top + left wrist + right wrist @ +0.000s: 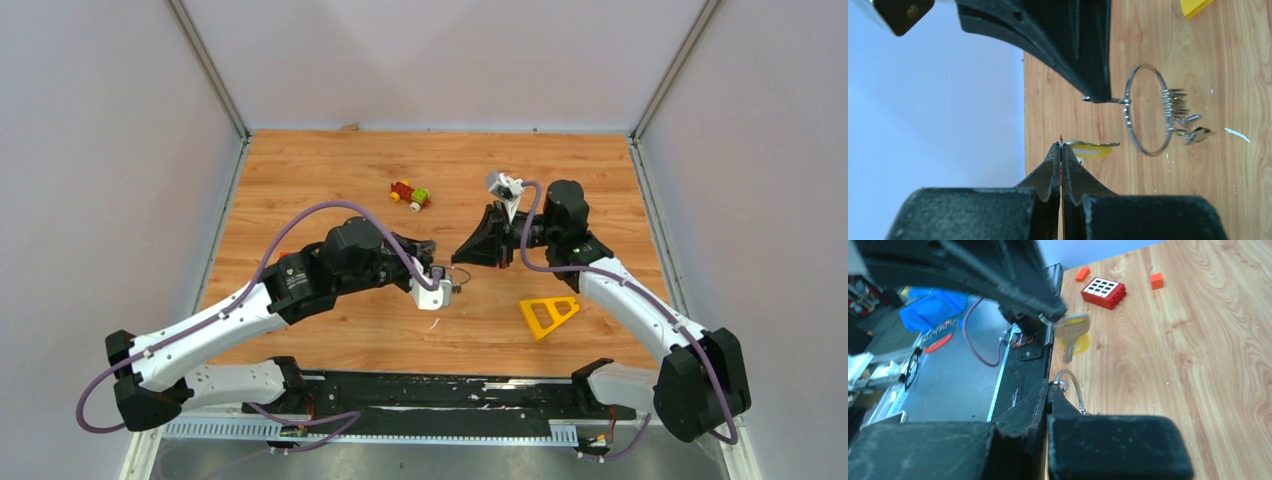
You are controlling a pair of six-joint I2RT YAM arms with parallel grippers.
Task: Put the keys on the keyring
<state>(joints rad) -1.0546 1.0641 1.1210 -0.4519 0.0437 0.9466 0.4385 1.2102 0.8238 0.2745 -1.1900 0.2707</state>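
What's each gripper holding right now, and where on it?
The left gripper pinches the yellow-tagged key at its head; the right gripper pinches the keyring at its rim.

Wooden table bears toy car and yellow, seemingly plastic triangle.

No legible writing anywhere.
A small coloured sticker on the left arm was too tiny to read; no other lettering could be made out.

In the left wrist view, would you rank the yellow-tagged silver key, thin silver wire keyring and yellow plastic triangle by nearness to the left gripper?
1. Yellow-tagged silver key: pinched in the left gripper.
2. Thin silver wire keyring: beyond, rightward.
3. Yellow plastic triangle: top-right corner.
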